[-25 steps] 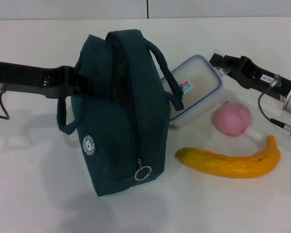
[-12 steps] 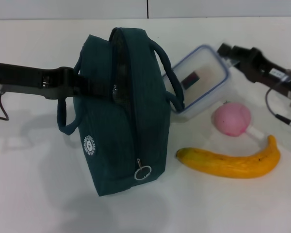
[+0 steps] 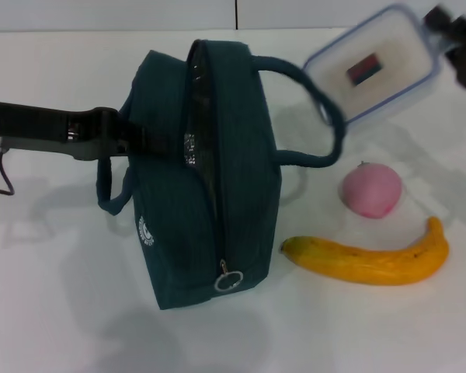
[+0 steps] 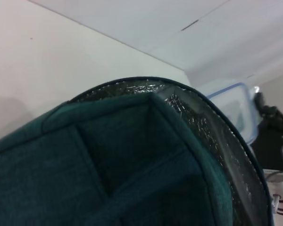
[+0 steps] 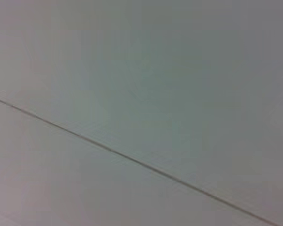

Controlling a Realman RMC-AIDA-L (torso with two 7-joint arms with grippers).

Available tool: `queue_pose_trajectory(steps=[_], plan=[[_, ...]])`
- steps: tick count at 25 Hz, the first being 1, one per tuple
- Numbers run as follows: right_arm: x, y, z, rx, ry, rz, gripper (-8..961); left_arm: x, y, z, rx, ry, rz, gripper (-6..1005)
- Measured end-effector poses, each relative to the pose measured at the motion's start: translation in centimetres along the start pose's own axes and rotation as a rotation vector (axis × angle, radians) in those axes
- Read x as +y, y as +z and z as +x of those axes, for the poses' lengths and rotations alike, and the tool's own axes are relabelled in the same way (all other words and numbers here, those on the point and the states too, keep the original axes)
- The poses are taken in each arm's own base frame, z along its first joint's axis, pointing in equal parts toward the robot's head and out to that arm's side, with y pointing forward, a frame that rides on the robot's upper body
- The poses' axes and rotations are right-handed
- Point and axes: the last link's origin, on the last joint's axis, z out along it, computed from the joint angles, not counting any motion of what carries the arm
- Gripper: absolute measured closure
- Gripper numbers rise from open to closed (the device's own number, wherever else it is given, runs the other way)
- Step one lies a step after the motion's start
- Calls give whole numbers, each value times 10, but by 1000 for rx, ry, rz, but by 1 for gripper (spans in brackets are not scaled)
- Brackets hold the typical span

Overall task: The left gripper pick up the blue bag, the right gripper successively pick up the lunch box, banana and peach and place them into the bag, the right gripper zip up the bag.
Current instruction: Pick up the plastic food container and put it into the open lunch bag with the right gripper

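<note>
the left gripper (image 3: 132,140) pinches the blue bag (image 3: 206,194) at its 9 o'clock side, so the open zip faces up. the right gripper (image 3: 443,23), at 2 o'clock from the bag, carries the lunch box (image 3: 373,66) in the air, tilted; its finger opening i cannot tell. peach (image 3: 370,189) and banana (image 3: 369,259) wait on the table (image 3: 46,311) at 3 to 4 o'clock.

I work at a bare white table (image 3: 54,311) against plain white wall panels (image 3: 109,14); it looks like a lab.
</note>
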Motion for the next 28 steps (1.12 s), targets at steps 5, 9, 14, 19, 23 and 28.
queue_pose_trajectory(steps=[5, 9, 14, 19, 23, 28], plan=[[27, 0, -5, -44, 29, -189, 861, 2, 0, 0, -4, 4, -14, 968], [35, 6, -9, -59, 31, -245, 861, 3, 1, 1, -5, 7, -16, 968], [36, 7, -15, -84, 25, -248, 861, 3, 1, 1, -5, 7, -17, 968], [36, 4, -20, -113, 17, -250, 860, 3, 2, 0, -4, 5, -17, 968], [37, 4, -24, -131, 7, -255, 861, 3, 2, 0, -3, 2, -17, 968], [42, 12, -24, -120, 1, -279, 861, 3, 3, -1, -7, 1, -18, 968]])
